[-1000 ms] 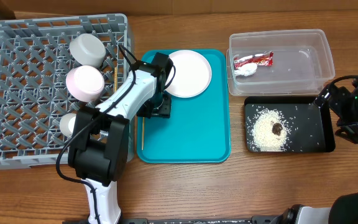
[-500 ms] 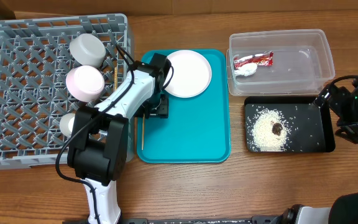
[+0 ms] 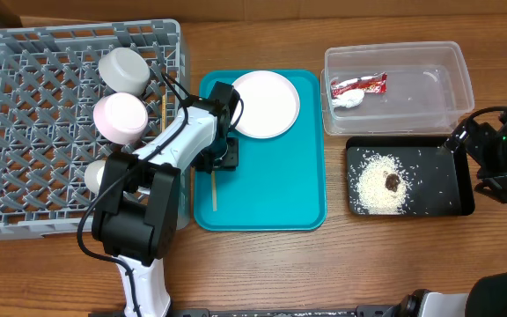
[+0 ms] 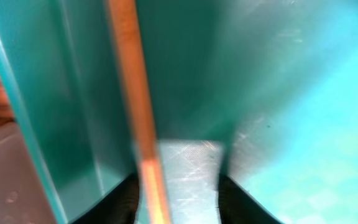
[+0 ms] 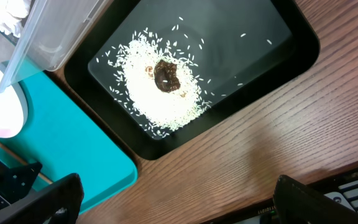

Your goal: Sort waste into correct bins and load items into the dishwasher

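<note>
- While it points down over the left edge of the teal tray (image 3: 271,198), the left gripper (image 4: 178,186) has its jaws fairly narrow but not shut; a chopstick (image 4: 132,93) lies between them, close by one finger (image 4: 124,200) and clear of the other.
- The plate (image 3: 267,104) sits at that tray's back edge.
- At the left end of the desk (image 3: 368,264), the rack (image 3: 25,202) holds the bowl (image 3: 126,70), saucer (image 3: 121,117) and cup (image 3: 97,176) along its right side, with a second chopstick (image 3: 163,113) beside them.
- In the desk's back right corner, the tub (image 3: 429,110) holds the wrapper (image 3: 359,85) and tissue (image 3: 349,100).
- Just in front of it, the black tray (image 3: 458,201) carries the rice (image 3: 372,189), the lump (image 3: 393,182) in its middle.
- The right gripper (image 5: 176,183) hovers beside the black tray, jaws wide and empty.
</note>
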Controlling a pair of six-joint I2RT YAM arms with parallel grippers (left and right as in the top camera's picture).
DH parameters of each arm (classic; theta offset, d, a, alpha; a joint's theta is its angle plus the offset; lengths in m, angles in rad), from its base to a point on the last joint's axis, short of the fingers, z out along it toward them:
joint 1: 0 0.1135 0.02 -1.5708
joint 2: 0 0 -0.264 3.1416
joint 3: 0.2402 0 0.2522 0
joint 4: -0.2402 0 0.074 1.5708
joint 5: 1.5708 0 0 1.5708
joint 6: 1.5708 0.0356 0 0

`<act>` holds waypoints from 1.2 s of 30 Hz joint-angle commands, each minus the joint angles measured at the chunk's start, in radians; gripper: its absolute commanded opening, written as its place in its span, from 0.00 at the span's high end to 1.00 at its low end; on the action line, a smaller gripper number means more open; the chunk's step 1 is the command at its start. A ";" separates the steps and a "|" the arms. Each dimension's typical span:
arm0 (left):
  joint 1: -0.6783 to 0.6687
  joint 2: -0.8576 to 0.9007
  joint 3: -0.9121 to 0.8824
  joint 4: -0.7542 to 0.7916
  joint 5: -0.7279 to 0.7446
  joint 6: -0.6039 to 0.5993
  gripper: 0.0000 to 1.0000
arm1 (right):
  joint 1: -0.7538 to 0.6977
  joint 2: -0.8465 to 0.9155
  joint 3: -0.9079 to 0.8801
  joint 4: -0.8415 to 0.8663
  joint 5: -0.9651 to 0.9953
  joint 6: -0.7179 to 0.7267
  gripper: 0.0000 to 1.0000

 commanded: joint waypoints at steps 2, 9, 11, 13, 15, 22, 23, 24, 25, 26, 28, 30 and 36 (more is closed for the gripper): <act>-0.001 0.029 -0.040 0.000 0.012 -0.008 0.74 | -0.001 -0.015 0.013 0.001 -0.008 -0.003 0.00; 0.002 0.021 -0.027 -0.009 0.045 -0.026 0.94 | -0.001 -0.015 0.013 0.000 -0.008 -0.003 0.00; 0.003 0.003 -0.013 -0.021 0.056 -0.027 0.96 | -0.001 -0.015 0.013 0.000 -0.008 -0.003 0.00; 0.003 -0.022 0.006 -0.034 0.056 -0.026 0.96 | -0.001 -0.015 0.013 0.000 -0.008 -0.004 0.00; 0.003 -0.060 0.025 -0.045 0.055 -0.026 0.96 | -0.001 -0.015 0.013 0.000 -0.008 -0.003 0.00; 0.046 -0.242 0.043 -0.081 0.024 -0.025 0.96 | -0.001 -0.015 0.013 0.000 -0.008 -0.004 0.00; 0.058 -0.266 0.043 -0.085 0.015 -0.025 0.96 | -0.001 -0.015 0.013 0.000 -0.008 -0.003 0.00; 0.072 -0.292 0.043 -0.089 0.007 -0.023 0.96 | -0.001 -0.015 0.013 0.001 -0.008 -0.003 0.00; 0.084 -0.312 0.043 -0.088 0.005 -0.015 0.96 | -0.001 -0.015 0.013 0.001 -0.008 -0.003 0.00; 0.096 -0.330 0.043 -0.086 0.004 -0.006 0.96 | -0.001 -0.015 0.013 0.001 -0.008 -0.003 0.00; 0.125 -0.362 0.043 -0.081 0.003 0.013 0.96 | -0.001 -0.015 0.013 0.001 -0.008 -0.003 0.00; 0.156 -0.385 0.043 -0.078 0.003 0.039 0.96 | -0.001 -0.015 0.013 0.000 -0.008 -0.003 0.00; 0.261 -0.393 0.043 -0.056 -0.005 0.121 0.96 | -0.001 -0.015 0.013 0.001 -0.008 -0.004 0.00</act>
